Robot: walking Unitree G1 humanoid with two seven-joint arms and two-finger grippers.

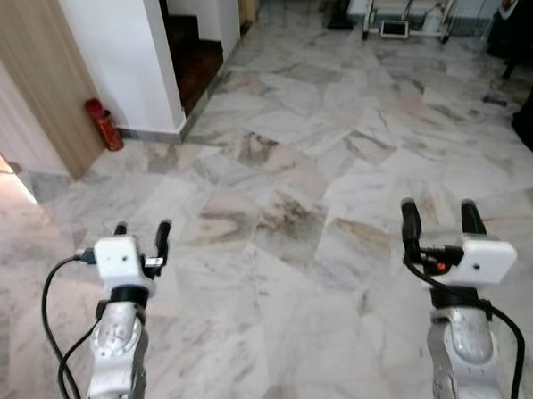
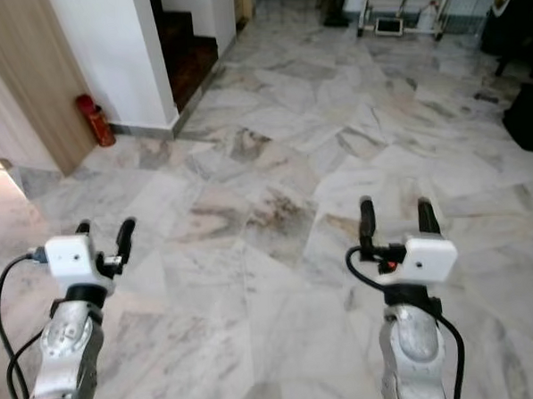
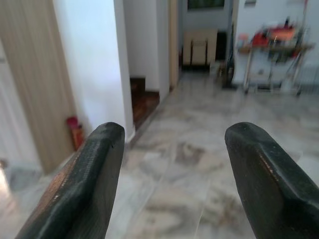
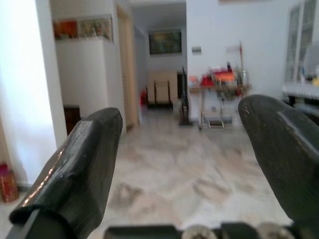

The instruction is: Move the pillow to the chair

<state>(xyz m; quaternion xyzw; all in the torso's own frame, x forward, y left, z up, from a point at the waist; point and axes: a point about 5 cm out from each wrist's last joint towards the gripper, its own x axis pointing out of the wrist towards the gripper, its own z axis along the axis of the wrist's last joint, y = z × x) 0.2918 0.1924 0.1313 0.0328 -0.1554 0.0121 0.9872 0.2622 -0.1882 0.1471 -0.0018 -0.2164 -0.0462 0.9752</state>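
Both silver arms reach forward over the marble floor (image 1: 282, 163): the left gripper (image 1: 141, 235) and the right gripper (image 1: 440, 217) each hold their two black fingers spread wide, gripping nothing. One red fire extinguisher (image 1: 102, 124) stands at the foot of the white wall corner (image 1: 125, 55), beside a wooden panel (image 1: 28, 78). Behind that corner dark stairs (image 1: 192, 56) rise. Farther off, a metal trolley (image 4: 219, 97) carrying red items stands against the far wall, and dark furniture (image 1: 518, 25) sits at the right edge. Neither pillow nor chair can be made out.
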